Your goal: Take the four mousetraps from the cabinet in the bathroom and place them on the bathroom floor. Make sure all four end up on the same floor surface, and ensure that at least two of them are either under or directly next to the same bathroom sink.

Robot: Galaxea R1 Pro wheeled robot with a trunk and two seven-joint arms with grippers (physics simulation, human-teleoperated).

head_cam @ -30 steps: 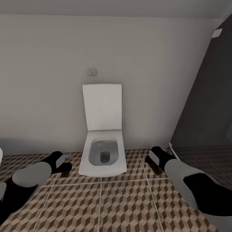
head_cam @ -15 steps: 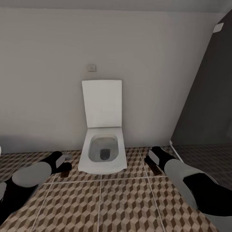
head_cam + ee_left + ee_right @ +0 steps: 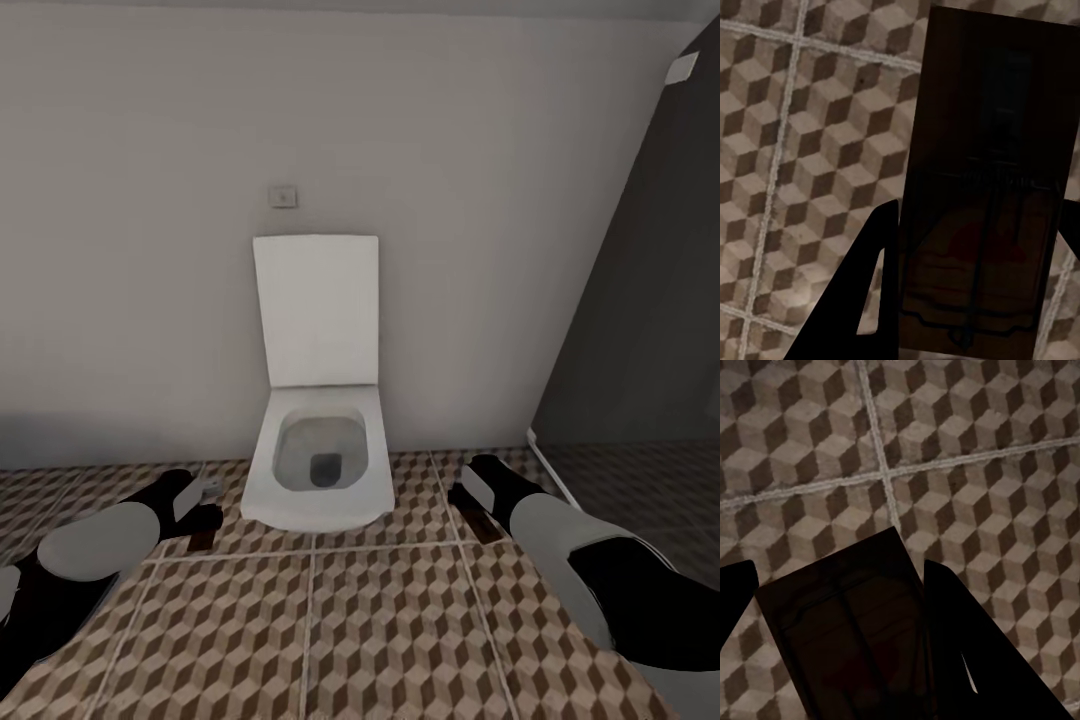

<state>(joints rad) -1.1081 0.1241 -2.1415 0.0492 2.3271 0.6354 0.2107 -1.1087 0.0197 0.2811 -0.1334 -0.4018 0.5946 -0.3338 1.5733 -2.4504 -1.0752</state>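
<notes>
My left gripper (image 3: 207, 517) hangs low over the cube-patterned bathroom floor (image 3: 380, 620), left of the toilet, shut on a dark brown mousetrap (image 3: 982, 180). That trap's metal wire and red print show in the left wrist view, and its end pokes out below the fingers (image 3: 203, 541). Right of the toilet, my right gripper (image 3: 462, 497) is shut on another mousetrap (image 3: 847, 637), held between two black fingers (image 3: 967, 652) above the tiles. The cabinet and the sink are out of view.
A white square toilet (image 3: 318, 460) with its lid up stands against the grey wall straight ahead. A dark glass shower screen (image 3: 650, 300) and darker shower tiles (image 3: 650, 480) lie to the right. Patterned floor stretches in front of me.
The whole head view has shifted, so the toilet sits higher in the picture and more floor shows. Both arms keep the same pose with their traps.
</notes>
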